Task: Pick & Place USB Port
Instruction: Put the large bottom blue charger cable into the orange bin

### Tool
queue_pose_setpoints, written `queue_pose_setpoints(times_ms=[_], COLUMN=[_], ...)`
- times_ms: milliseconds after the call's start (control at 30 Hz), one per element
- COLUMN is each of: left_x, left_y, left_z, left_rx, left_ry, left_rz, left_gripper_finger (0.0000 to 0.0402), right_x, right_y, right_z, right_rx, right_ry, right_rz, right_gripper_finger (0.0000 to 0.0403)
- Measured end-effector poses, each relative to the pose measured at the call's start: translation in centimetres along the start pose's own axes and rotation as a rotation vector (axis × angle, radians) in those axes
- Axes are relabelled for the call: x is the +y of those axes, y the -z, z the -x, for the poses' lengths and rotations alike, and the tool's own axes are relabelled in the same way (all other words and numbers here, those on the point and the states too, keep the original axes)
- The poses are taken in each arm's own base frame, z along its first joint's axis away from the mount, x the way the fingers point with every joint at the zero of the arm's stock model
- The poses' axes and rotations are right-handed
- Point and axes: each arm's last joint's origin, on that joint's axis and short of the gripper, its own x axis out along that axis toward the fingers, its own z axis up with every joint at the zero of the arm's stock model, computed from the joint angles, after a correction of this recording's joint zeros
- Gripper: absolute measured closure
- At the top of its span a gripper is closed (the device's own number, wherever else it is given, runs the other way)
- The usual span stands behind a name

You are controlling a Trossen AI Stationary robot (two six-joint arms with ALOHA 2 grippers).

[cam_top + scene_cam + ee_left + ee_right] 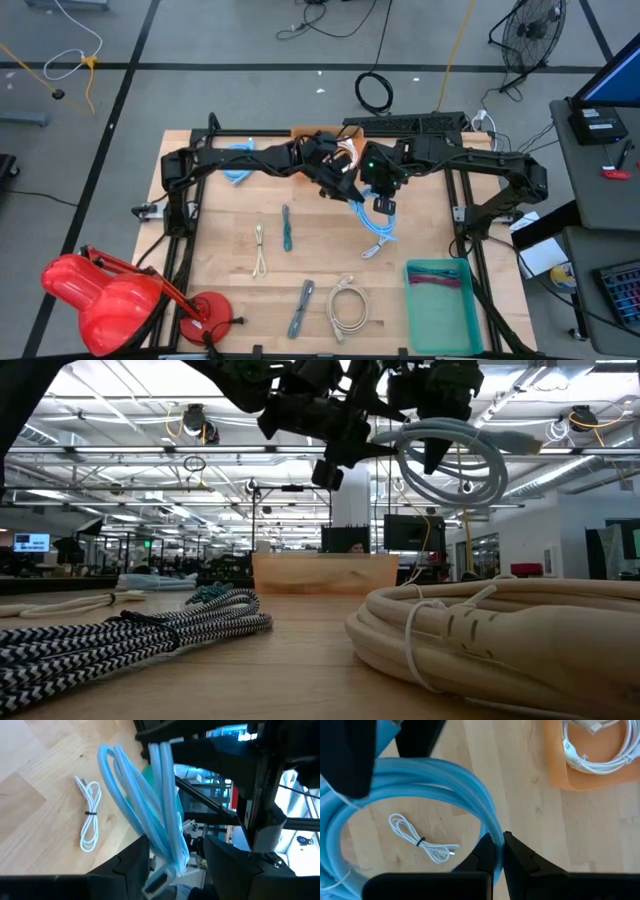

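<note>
A light blue USB cable [378,235], tied into a coil, hangs in the air over the middle of the table. My right gripper [496,851] is shut on it from above. The coil also shows in the low view [450,460], high above the tabletop. My left gripper [177,852] comes in from the table's left and is closed on the coil. Its two fingers stand on either side of the coil's upper part, close to the connector [159,881]. They hold it there. My right gripper pinches the strands at the upper bend of the coil [492,836] between its two shut fingers. The fingers slant steeply down from above and lie across the strands. The coil hangs below them, clear of the table, with its loops lowest.
An orange bin [555,770] with a white cable [592,750] lies at the far side. Several bundled cables lie on the wood: white [260,250], green [287,228], braided grey [301,308], a white coil [347,305]. A teal bin [440,320] stands near right, a red lamp [100,295] near left.
</note>
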Motion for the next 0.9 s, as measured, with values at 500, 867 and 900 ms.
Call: queue_pose_setpoints(times_ms=[500,867,900], left_x=[1.0,0.3,0.3], left_y=[-0.1,-1.1,-1.0], left_z=[0.7,1.1,1.0], left_rx=[-0.026,-0.095,-0.094], left_ry=[-0.105,-0.035,-0.035], left_rz=[0.021,0.006,0.007], left_gripper_finger=[0.021,0.0146,0.014], right_x=[-0.1,-0.1,-0.1], right_y=[0.4,0.3,0.3], right_z=[0.1,0.1,0.1], right_rx=[0.041,0.026,0.025], right_ry=[0.025,0.021,0.021], right_rz=[0.004,0.006,0.006], right_gripper_finger=[0.0394,0.0394,0.0394])
